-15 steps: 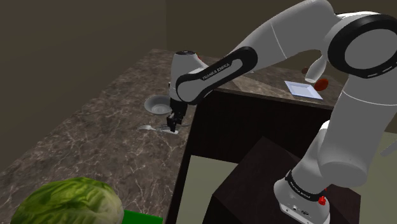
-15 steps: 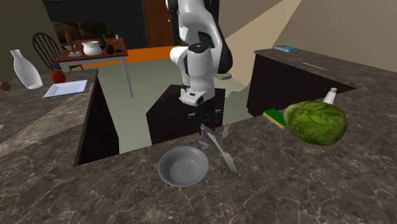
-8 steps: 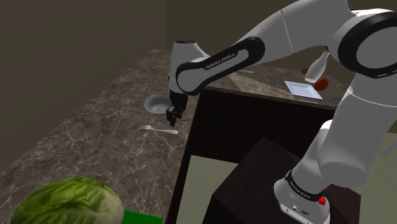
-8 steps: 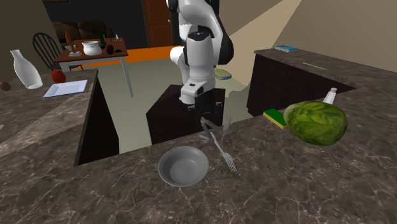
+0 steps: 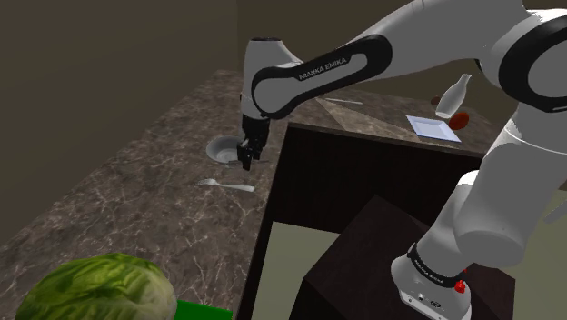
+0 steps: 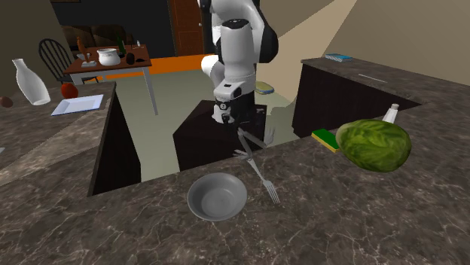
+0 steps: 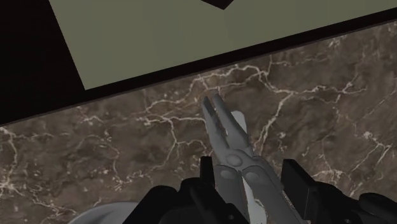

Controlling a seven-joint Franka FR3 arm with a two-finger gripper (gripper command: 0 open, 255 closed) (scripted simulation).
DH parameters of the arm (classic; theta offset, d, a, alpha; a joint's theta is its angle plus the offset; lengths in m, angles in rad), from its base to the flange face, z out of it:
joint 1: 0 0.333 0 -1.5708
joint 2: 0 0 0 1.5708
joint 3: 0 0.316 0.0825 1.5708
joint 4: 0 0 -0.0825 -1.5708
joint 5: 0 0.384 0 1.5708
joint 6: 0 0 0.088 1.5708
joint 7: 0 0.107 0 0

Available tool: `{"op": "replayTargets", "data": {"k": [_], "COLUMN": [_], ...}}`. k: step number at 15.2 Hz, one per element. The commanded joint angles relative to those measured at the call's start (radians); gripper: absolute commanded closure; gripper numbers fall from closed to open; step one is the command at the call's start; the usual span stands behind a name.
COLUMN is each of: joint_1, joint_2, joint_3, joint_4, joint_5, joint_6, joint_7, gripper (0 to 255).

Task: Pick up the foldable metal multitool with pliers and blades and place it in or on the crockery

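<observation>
1. The black pincer (image 7: 249, 167) is drawn in narrow on the grey multitool (image 7: 230, 143). One finger presses each side of the tool's body near the hinge.
2. The multitool is lifted clear of the dark marbled table (image 6: 361, 218). Its plier nose points away from the pincer, down toward the strip of table along the edge.
3. In the second exterior view the tool shows as a grey shape under the hand. It hangs above the far end of a fork (image 6: 265, 183), which lies flat on the table.
4. A grey bowl (image 6: 217, 197) stands upright on the table just beside the fork. In the shoulder view the pincer hangs by the bowl's rim, on the side nearer the stand.
5. The white arm (image 5: 327, 77) reaches from the stand across the gap to the table.
6. A green cabbage (image 6: 374, 144) and a sponge (image 6: 325, 139) lie well apart from the bowl, at the second exterior view's right.
7. At that view's left, a white bottle (image 6: 30, 81) and a flat plate (image 6: 77, 104) rest on another stretch of table.
</observation>
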Motion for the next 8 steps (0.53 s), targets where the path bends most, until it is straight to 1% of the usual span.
{"op": "replayTargets", "data": {"k": [1,4,5,8], "joint_1": [-0.002,-0.003,-0.003,-0.021], "joint_2": [-0.013,-0.028,-0.028,0.068], "joint_3": [-0.001,-0.001,-0.001,-0.019], "joint_4": [0.013,0.036,0.036,0.162], "joint_5": [0.001,0.002,0.002,-0.013], "joint_6": [-0.026,-0.064,-0.064,-0.098], "joint_7": [-0.001,0.001,0.001,-0.027], "gripper": [255,255,255,255]}}
